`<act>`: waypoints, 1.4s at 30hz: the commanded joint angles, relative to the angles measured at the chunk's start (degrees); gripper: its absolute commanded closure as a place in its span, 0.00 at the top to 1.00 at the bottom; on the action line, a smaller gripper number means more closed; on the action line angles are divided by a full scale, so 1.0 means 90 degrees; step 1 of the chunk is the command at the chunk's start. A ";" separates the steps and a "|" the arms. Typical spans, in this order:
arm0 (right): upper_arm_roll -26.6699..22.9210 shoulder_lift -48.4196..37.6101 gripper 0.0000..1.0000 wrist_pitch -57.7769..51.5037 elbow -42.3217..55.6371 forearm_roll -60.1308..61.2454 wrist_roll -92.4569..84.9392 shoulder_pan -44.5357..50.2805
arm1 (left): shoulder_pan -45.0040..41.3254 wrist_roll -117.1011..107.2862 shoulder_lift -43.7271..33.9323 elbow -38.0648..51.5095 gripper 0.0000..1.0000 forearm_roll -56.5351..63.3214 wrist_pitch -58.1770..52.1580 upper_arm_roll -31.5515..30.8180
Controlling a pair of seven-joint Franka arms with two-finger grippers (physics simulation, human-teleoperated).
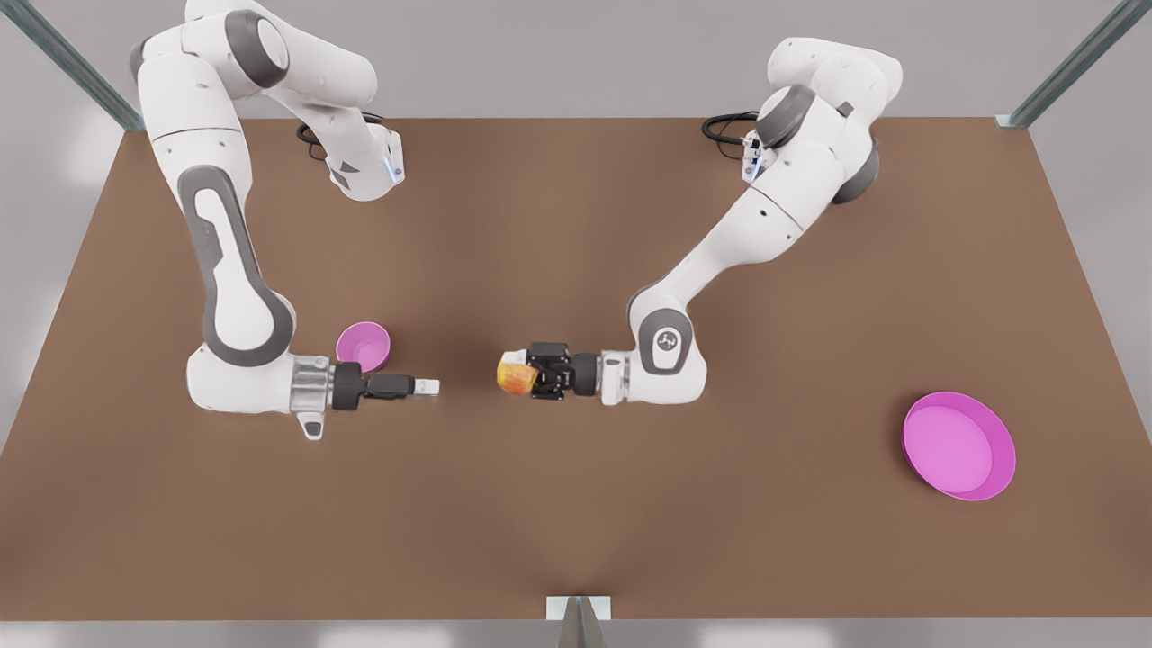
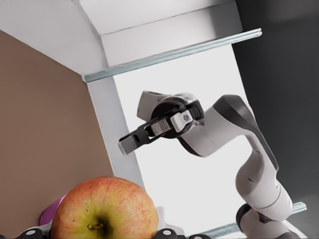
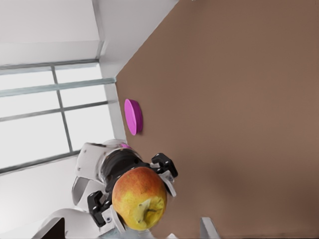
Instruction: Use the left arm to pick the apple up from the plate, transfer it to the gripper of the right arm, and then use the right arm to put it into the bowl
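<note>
The apple [image 1: 513, 373], yellow-orange with a red blush, hangs above mid-table, and my left gripper [image 1: 526, 374] is shut on it. It looms close in the left wrist view [image 2: 104, 209]. In the right wrist view the apple [image 3: 139, 198] faces me between the left gripper's black fingers [image 3: 167, 169]. My right gripper [image 1: 432, 387], on the arm with the silver cuff, is open and points at the apple across a short gap; it also shows farther off [image 2: 127, 143]. The small pink bowl [image 1: 364, 346] sits just behind the right wrist. The magenta plate [image 1: 999, 468] lies empty at the front view's right.
Both arms reach inward over the brown table [image 1: 576, 225], their grippers level and facing each other. Metal frame posts stand at the table's far corners. The plate [image 3: 133, 117] appears edge-on near the table's border. A sliver of the bowl [image 2: 50, 211] peeks beside the apple.
</note>
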 commanded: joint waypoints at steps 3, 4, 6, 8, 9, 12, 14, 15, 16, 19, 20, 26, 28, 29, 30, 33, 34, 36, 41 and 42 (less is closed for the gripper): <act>0.0020 -0.0268 1.00 0.0405 -0.0427 0.0403 -0.1085 -0.0121 | -0.0169 0.4315 0.0275 0.0323 0.70 -0.0248 0.0147 -0.0064; 0.0030 -0.0268 1.00 0.0434 -0.0437 0.0403 -0.0948 -0.0092 | -0.0159 0.4461 0.0275 0.0323 0.70 -0.0248 0.0166 -0.0064; 0.0030 -0.0268 1.00 0.0454 -0.0447 0.0403 -0.0547 -0.0063 | -0.0140 0.4589 0.0275 0.0323 0.70 -0.0258 0.0156 -0.0064; 0.0030 -0.0219 1.00 0.0590 -0.0427 0.0412 -0.0538 0.0005 | -0.0130 0.4774 0.0275 0.0323 0.70 -0.0258 0.0156 -0.0132; 0.0030 -0.0209 1.00 0.0835 -0.0427 0.0442 -0.0538 0.0181 | -0.0130 0.5164 0.0285 0.0323 0.70 -0.0258 0.0156 -0.0142; 0.0030 -0.0033 1.00 0.1138 -0.0378 0.0452 -0.0538 0.0338 | -0.0149 0.5848 0.0353 0.0313 0.70 -0.0375 0.0156 -0.0142; 0.0030 0.0064 1.00 0.1138 -0.0300 0.0452 -0.0557 0.0357 | -0.0159 0.6024 0.0353 0.0313 0.70 -0.0365 0.0156 -0.0142; 0.0030 0.0064 1.00 0.1128 -0.0300 0.0452 -0.0606 0.0357 | -0.0169 0.6073 0.0353 0.0313 0.68 -0.0365 0.0156 -0.0142; 0.0030 0.0142 1.00 0.1128 -0.0300 0.0452 -0.0645 0.0386 | -0.0169 0.6141 0.0353 0.0313 0.67 -0.0375 0.0156 -0.0142; 0.0030 0.0152 1.00 0.1186 -0.0329 0.0452 -0.0645 0.0504 | -0.0218 0.6151 0.0373 0.0313 0.67 -0.0394 0.0176 -0.0152; 0.0030 0.0152 1.00 0.1186 -0.0329 0.0452 -0.0625 0.0513 | -0.0218 0.6151 0.0382 0.0313 0.67 -0.0395 0.0176 -0.0152; 0.0127 -0.0472 1.00 0.1186 -0.1071 0.0452 -0.0557 0.0474 | -0.0237 0.6141 0.0412 0.0333 0.67 -0.0434 0.0176 -0.0200; 0.0127 -0.0551 1.00 0.1196 -0.1189 0.0452 -0.0547 0.0474 | -0.0237 0.6141 0.0412 0.0333 0.67 -0.0434 0.0176 -0.0200; 0.0137 -0.0531 1.00 0.1333 -0.1189 0.0568 -0.0557 0.0513 | -0.0237 0.6141 0.0412 0.0333 0.67 -0.0434 0.0176 -0.0200; 0.0166 -0.0492 1.00 0.1547 -0.1179 0.0686 -0.0557 0.0582 | -0.0237 0.6141 0.0412 0.0333 0.67 -0.0434 0.0176 -0.0200; 0.0254 -0.0394 1.00 0.1714 -0.1130 0.0852 -0.0635 0.0592 | -0.0237 0.6141 0.0421 0.0333 0.67 -0.0434 0.0176 -0.0200; 0.0323 -0.0395 1.00 0.1714 -0.1111 0.0871 -0.0635 0.0572 | -0.0247 0.6141 0.0412 0.0333 0.67 -0.0434 0.0176 -0.0200; 0.0323 -0.0385 1.00 0.1704 -0.0993 0.1212 -0.0664 0.0562 | -0.0247 0.6141 0.0421 0.0333 0.67 -0.0434 0.0176 -0.0200; 0.0323 -0.0180 1.00 0.1723 -0.0993 0.1360 -0.1162 0.0582 | -0.0247 0.6141 0.0422 0.0333 0.67 -0.0434 0.0176 -0.0191; 0.0323 -0.0131 1.00 0.1723 -0.1013 0.1360 -0.1348 0.0582 | -0.0247 0.6141 0.0422 0.0333 0.67 -0.0434 0.0176 -0.0200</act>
